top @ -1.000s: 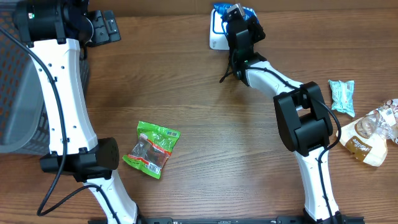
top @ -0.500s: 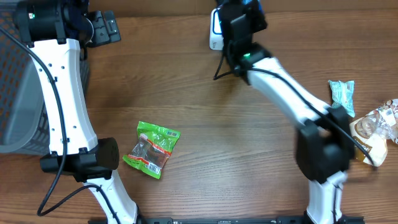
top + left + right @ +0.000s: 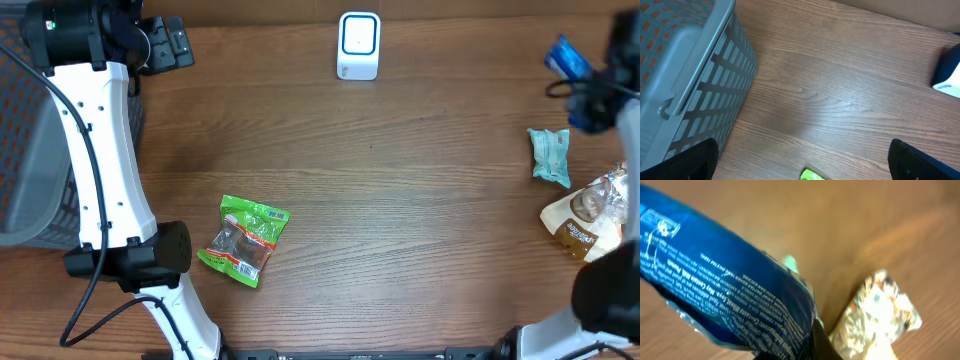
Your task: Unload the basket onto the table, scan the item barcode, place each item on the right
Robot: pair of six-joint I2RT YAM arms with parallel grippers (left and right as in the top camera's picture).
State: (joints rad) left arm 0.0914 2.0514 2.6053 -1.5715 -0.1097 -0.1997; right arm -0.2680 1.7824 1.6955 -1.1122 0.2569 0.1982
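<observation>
A white barcode scanner (image 3: 359, 45) stands at the back centre of the table; the left wrist view catches its edge (image 3: 950, 75). My right gripper (image 3: 586, 82) is at the far right, blurred, shut on a blue printed packet (image 3: 567, 58). That blue packet (image 3: 730, 295) covers the left half of the right wrist view, pinched at its lower end by the gripper (image 3: 802, 352), with one dark finger (image 3: 826, 345) showing. My left gripper (image 3: 172, 42) is open at the back left, its jaws wide apart (image 3: 802, 164) above bare wood, with nothing between them.
A green snack packet (image 3: 245, 240) lies left of centre; its corner (image 3: 811, 175) shows between the left fingers. A grey slatted basket (image 3: 25, 150) (image 3: 690, 80) stands at the left edge. A teal packet (image 3: 550, 155) and a crinkly beige bag (image 3: 585, 215) (image 3: 880, 310) lie at the right.
My right arm has swung from over the scanner at the back centre to the far right, carrying the blue packet. The left arm has not moved.
</observation>
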